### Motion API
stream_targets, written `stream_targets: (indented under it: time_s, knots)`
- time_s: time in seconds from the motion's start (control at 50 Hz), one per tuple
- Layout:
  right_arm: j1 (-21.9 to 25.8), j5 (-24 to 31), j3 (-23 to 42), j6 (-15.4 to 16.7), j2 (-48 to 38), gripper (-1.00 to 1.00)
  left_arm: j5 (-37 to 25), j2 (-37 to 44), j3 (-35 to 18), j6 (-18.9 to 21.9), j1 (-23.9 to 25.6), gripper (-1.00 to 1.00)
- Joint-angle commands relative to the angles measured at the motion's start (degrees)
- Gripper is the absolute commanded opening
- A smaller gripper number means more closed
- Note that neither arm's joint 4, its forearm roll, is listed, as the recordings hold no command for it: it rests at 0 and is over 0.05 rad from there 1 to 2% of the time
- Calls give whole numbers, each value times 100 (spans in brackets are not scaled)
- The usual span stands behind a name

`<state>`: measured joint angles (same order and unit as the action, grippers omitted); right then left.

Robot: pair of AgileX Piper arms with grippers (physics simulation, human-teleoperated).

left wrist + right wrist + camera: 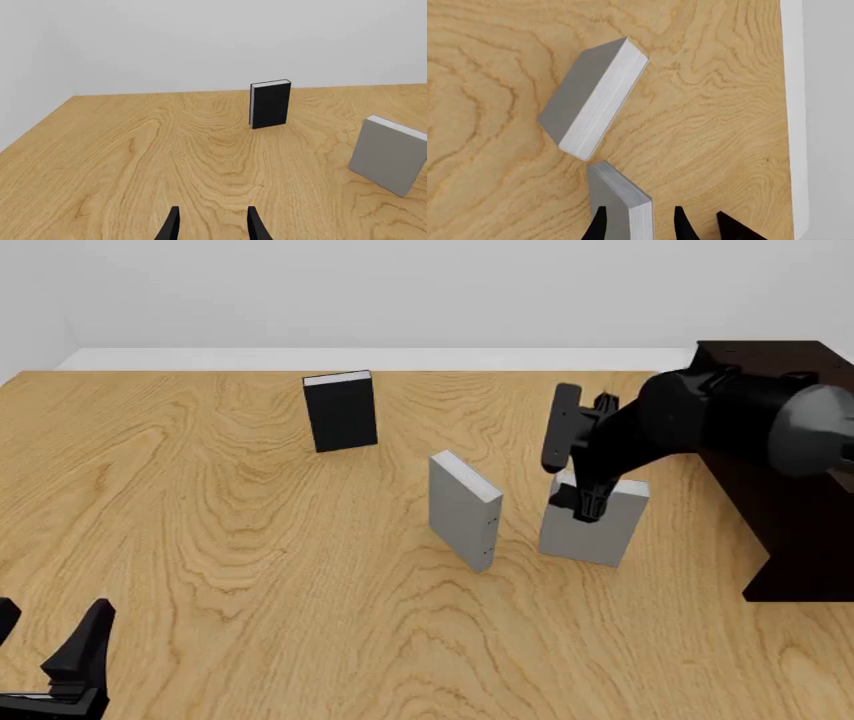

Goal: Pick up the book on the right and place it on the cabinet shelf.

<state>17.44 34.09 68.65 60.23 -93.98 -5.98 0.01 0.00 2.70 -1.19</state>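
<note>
Straddling top edge of book (597,530), right gripper (587,502) has fingers (679,225) spread either side; we judge grasp not closed yet. Book upright on table (200,540), just beside cabinet (787,510), nearer it than other grey book (465,510). Left gripper (54,645) idle, parted, far from cabinet. Left: clamp, lift, shelve.
</note>
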Motion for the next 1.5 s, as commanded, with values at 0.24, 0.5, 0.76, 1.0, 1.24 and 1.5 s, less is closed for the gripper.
stream_targets:
  time_s: [0.24,0.5,0.76,1.0,1.24,1.5]
  knots:
    - [-80,-213,-168,-40,-165,100,-6,0,0,42,6,100]
    - [-204,-252,-265,-5,-193,100,1,0,0,22,31,100]
    - [-320,-328,-308,37,-289,100,-36,0,0,10,12,100]
    - [-279,-329,-185,56,-305,100,-66,0,0,-4,29,100]
    - [-162,-199,-124,-19,-181,-100,-72,0,0,17,21,100]
    - [-35,96,-74,-239,1,-100,-39,0,0,15,35,100]
